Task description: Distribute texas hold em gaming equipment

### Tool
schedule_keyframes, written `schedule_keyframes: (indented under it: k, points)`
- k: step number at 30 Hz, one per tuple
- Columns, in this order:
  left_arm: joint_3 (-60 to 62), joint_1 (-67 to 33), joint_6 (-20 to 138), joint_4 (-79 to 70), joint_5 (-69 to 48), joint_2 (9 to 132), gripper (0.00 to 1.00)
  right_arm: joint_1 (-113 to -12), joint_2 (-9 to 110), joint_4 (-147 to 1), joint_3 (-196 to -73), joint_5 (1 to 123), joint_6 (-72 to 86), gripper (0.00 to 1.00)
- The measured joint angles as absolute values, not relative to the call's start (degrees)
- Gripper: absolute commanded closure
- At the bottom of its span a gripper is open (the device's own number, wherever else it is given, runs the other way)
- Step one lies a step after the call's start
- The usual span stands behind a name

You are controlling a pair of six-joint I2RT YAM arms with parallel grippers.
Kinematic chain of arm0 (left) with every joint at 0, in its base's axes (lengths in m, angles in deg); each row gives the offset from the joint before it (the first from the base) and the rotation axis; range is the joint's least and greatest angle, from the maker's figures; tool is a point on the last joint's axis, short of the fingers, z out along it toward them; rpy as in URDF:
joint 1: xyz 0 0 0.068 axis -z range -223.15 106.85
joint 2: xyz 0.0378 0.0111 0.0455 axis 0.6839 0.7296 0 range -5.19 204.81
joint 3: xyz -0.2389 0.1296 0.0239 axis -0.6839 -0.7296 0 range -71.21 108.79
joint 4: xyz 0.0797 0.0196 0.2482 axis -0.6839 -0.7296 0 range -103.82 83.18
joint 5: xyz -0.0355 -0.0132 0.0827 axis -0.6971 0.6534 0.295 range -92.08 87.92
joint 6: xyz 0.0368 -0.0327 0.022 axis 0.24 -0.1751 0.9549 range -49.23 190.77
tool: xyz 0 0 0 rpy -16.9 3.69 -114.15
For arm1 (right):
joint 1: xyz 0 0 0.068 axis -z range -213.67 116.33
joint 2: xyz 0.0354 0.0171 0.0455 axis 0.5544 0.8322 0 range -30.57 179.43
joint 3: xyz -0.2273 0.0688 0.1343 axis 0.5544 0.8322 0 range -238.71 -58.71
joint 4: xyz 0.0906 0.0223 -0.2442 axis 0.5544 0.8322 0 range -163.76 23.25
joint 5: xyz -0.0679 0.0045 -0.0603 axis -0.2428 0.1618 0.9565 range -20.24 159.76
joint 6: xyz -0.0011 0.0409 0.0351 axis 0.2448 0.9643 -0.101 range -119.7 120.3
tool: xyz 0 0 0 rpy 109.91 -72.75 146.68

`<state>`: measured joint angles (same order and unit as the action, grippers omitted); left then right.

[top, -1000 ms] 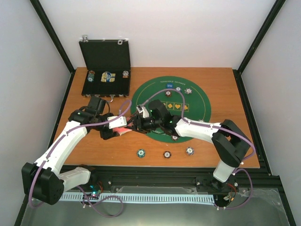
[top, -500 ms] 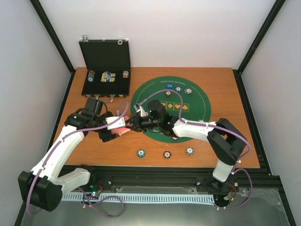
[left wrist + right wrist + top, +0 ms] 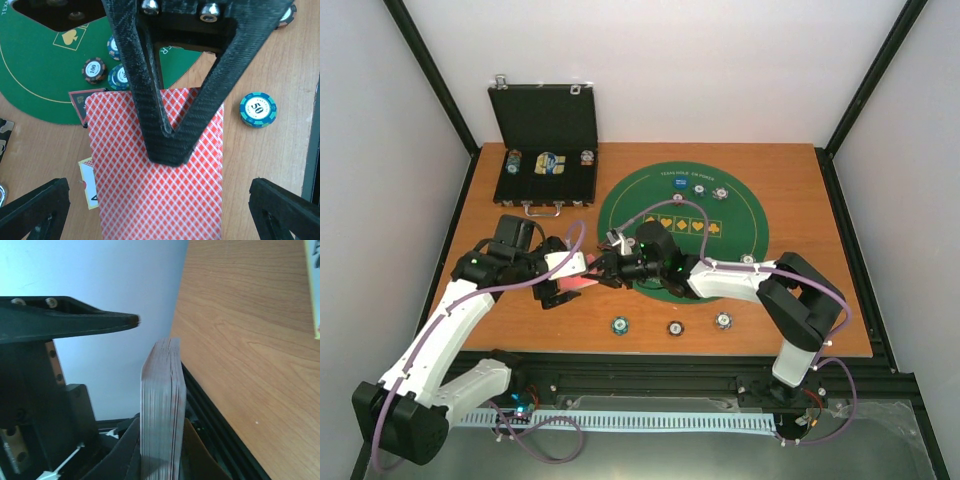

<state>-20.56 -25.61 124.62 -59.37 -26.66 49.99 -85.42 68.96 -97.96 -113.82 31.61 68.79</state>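
Right gripper clamped on red-backed card deck [image 3: 157, 187] above the table [image 3: 790, 200], left gripper spread apart at its end, green mat [image 3: 735, 215] and chips [image 3: 257, 109] nearby, black case [image 3: 545, 175] behind.

The case [image 3: 546, 165] sits at ten o'clock on the table [image 3: 800, 200], the mat [image 3: 740, 235] centrally, three chips [image 3: 672, 326] at six o'clock.
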Motion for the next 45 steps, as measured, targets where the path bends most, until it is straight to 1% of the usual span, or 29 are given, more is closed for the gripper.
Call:
schedule_keyframes:
  k: [3, 7, 9, 14, 16, 20, 23, 25, 29, 32, 35, 39, 45]
  points:
    - [-20.86, -25.61, 124.77, -58.83, -26.64, 50.08, 0.01, -85.99, 68.96, -100.15, -113.82, 31.32, 69.93, 0.97]
    - [-21.76, -25.61, 124.84, -57.36, -26.55, 49.64, 0.04, -86.31, 68.96, -102.62, -113.63, 30.89, 71.24, 0.97]
    - [-22.13, -25.61, 124.86, -56.97, -26.66, 49.01, 0.06, -86.33, 68.96, -103.82, -113.10, 30.51, 71.74, 0.97]
    - [-22.15, -25.61, 125.23, -57.17, -28.02, 48.13, 0.18, -86.40, 68.96, -104.39, -111.68, 30.19, 72.35, 0.97]
    - [-22.13, -25.61, 125.32, -57.47, -28.59, 48.22, 0.17, -86.40, 68.96, -104.56, -111.51, 30.14, 72.64, 0.97]
    - [-21.98, -25.61, 125.73, -58.35, -29.63, 48.46, 0.10, -86.40, 68.96, -105.68, -111.46, 30.03, 73.12, 0.97]
    - [-21.98, -25.61, 126.17, -59.35, -29.92, 48.57, 0.07, -86.40, 68.96, -106.31, -111.44, 29.95, 73.25, 0.97]
    - [-21.98, -25.61, 126.32, -59.48, -29.98, 48.44, 0.07, -86.42, 68.96, -106.75, -111.24, 29.86, 73.27, 0.97]
    - [-21.98, -25.61, 126.41, -59.50, -30.03, 48.09, 0.15, -86.47, 68.96, -107.16, -110.59, 29.84, 73.53, 0.97]
    - [-21.98, -25.61, 126.69, -59.61, -30.25, 48.11, 0.18, -86.66, 68.96, -107.71, -110.13, 29.81, 73.95, 0.97]
    - [-21.98, -25.61, 127.17, -59.90, -30.42, 48.22, 0.17, -86.93, 68.96, -108.23, -110.02, 29.77, 74.19, 0.97]
    - [-21.98, -25.61, 127.90, -60.79, -30.44, 48.33, 0.11, -87.12, 68.96, -108.30, -110.02, 29.44, 74.32, 0.97]
    - [-22.59, -25.61, 128.25, -60.90, -30.92, 47.91, 0.11, -87.14, 68.96, -108.87, -110.02, 28.94, 74.34, 0.97]
